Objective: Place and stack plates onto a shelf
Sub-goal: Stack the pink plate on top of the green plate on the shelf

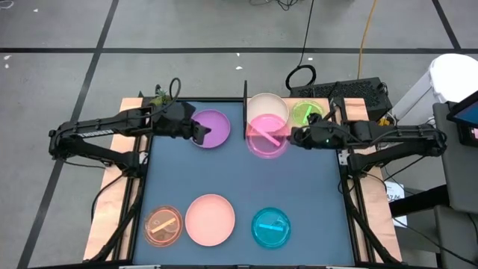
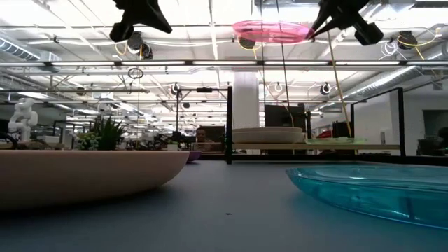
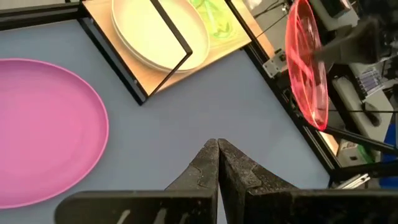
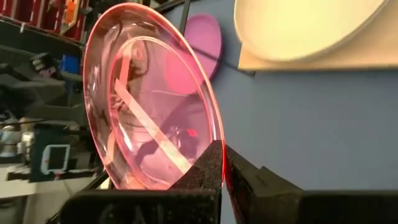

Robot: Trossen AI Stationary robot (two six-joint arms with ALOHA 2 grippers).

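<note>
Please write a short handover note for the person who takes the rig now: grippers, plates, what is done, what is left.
Right gripper: shut on the magenta dish, held in the air near the shelf.
Left gripper: shut, empty, above the purple plate.
Done: cream plate and green dish are on the shelf.
Left: the magenta dish, the purple plate, and on the mat the orange dish, pink plate and cyan dish.

From above, the magenta dish covers the near part of the cream plate. The right gripper hides one edge of the green dish. The left gripper covers part of the purple plate. In the low view, the pink plate and the cyan dish run off the picture's sides, and both arms are cut off at the top. The room far behind is clearly visible.
</note>
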